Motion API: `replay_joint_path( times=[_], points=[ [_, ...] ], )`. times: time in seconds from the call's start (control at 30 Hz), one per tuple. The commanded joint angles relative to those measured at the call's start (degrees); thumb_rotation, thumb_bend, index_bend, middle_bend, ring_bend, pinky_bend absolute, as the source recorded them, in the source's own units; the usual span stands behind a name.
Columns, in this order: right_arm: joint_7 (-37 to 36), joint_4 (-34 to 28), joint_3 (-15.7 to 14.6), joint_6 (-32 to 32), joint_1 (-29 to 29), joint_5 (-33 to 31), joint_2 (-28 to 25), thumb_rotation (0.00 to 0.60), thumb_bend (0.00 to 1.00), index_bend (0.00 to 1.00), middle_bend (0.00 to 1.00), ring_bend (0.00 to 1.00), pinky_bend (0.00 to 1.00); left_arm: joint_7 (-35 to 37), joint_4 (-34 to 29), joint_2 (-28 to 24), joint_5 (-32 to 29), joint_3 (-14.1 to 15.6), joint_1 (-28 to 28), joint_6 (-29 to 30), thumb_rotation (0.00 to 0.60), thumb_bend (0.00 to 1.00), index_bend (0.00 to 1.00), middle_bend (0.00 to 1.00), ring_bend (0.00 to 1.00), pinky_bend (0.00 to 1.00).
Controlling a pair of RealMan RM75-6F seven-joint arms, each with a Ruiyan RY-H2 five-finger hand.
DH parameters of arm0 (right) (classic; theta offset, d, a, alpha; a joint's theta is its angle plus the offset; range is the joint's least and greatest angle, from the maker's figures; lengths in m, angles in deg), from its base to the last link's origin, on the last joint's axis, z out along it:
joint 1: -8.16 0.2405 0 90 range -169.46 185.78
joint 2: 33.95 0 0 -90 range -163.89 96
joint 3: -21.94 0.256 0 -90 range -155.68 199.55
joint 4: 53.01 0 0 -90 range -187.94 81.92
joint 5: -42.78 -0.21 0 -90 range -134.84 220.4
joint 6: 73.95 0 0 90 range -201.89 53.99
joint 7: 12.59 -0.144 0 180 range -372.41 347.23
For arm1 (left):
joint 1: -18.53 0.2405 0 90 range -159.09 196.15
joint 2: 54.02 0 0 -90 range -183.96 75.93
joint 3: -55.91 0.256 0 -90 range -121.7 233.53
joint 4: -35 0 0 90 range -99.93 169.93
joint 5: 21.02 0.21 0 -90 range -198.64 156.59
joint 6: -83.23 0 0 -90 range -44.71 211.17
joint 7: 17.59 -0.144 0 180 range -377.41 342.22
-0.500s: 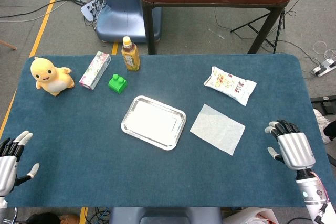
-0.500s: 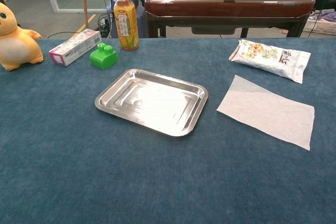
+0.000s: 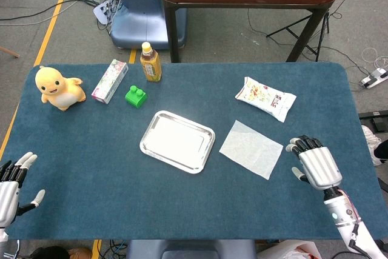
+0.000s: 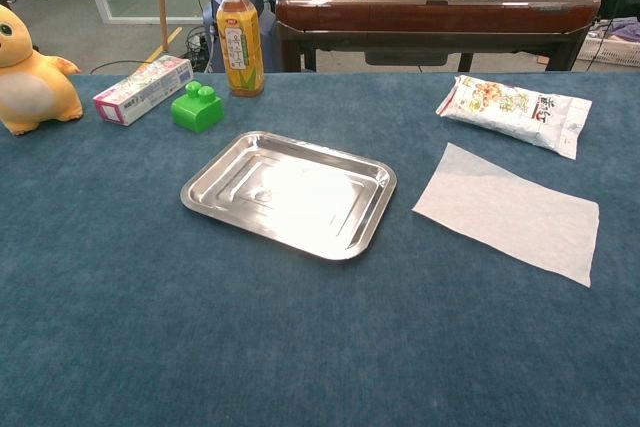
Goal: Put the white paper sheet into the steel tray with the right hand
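White paper sheet (image 3: 251,148) lies flat on the blue table cloth (image 3: 91,162), just right of the steel tray (image 3: 177,141), not touching it. Tray holds nothing, sits near table centre. Right hand (image 3: 314,163) hovers at the sheet's right, close to its edge, back of the hand up, fingers apart, nothing held. Left hand (image 3: 12,183) at the near left corner, fingers spread, holding nothing. Along the far side: yellow toy (image 3: 57,87), pink-and-green box (image 3: 110,80), green block (image 3: 136,96), tea bottle (image 3: 150,62). Snack packet (image 3: 265,98) lies beyond the sheet. Chest view shows neither hand.
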Motion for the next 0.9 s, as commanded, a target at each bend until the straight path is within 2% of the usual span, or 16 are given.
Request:
replay_joint_path(
  times=[0.03,0.5,0.9],
  points=[
    [1.6,-0.3,1.2,2.8,2.1,-2.1,1.0,0.6,0.22,0.39,0.3,0.19,0.31,0.1,0.1,0.0,-0.1,0.0,0.1,0.1,0.6,0.25,0.13,0.12,0.14,0.06],
    [6.0,2.7,4.9,12.7,9.9,-11.9,4.7,0.6,0.22,0.39,0.3,0.19,0.31,1.0,0.9,0.0,-0.5,0.3,1.2,0.9,0.6,0.25,0.13,0.12,0.14,0.06],
    [10.6,12.8,8.7,22.2,19.0,-26.3,11.1,0.6,0.23,0.39,0.28,0.19,0.31,0.7,0.7,-0.1,-0.4,0.4,1.5,1.1,0.6,0.25,0.13,0.12,0.14,0.06]
  ],
)
